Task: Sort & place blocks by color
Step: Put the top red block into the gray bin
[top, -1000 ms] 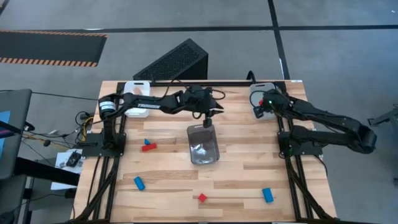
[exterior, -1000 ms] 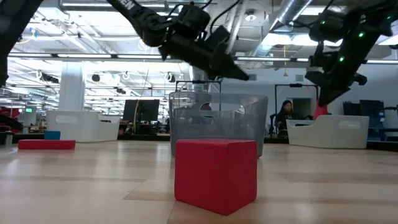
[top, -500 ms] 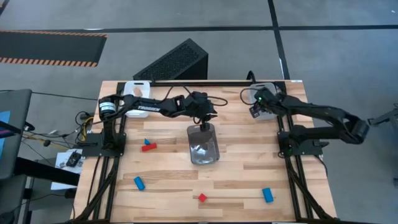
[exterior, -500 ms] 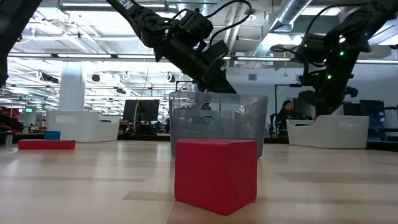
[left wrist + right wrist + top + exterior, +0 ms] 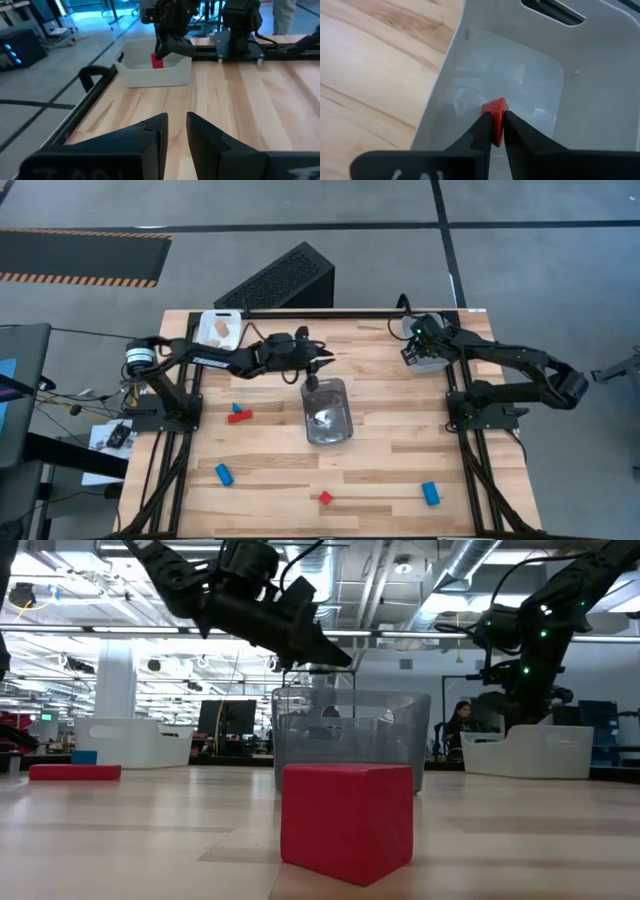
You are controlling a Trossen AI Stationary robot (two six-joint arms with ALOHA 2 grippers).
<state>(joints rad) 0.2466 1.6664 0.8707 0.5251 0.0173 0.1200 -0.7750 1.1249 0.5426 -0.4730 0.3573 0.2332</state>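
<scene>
My right gripper [image 5: 411,356] is shut on a small red block [image 5: 495,111] inside the white tray [image 5: 428,327] at the table's far right corner. The left wrist view also shows that block [image 5: 157,60] within the tray's walls. My left gripper [image 5: 318,366] hovers empty, its fingers a narrow gap apart [image 5: 176,131], just beyond the far end of the clear tray [image 5: 327,411]. Loose on the table lie a flat red block [image 5: 241,418] with a small blue one [image 5: 236,408] beside it, a blue block [image 5: 223,474], a red block [image 5: 325,498] and a blue block [image 5: 430,493]. My right gripper pinches the red block between its two fingertips [image 5: 483,125], coming from above and slanting down into the white tray. One corner of the block [image 5: 499,102] sticks out past the tips. Whether the block touches the tray's floor, I cannot tell.
A second white tray [image 5: 218,330] at the far left corner holds light wood blocks. The clear tray stands mid-table. A black rail [image 5: 330,312] runs along the far edge. The red block [image 5: 347,822] sits close to the low camera.
My left gripper has moved sideways near the clear tray's far rim and drawn back toward the table's left, the arm swinging that way. My right gripper has come down with the red block toward the white tray, so that the tray's wall now hides the block in the low view.
</scene>
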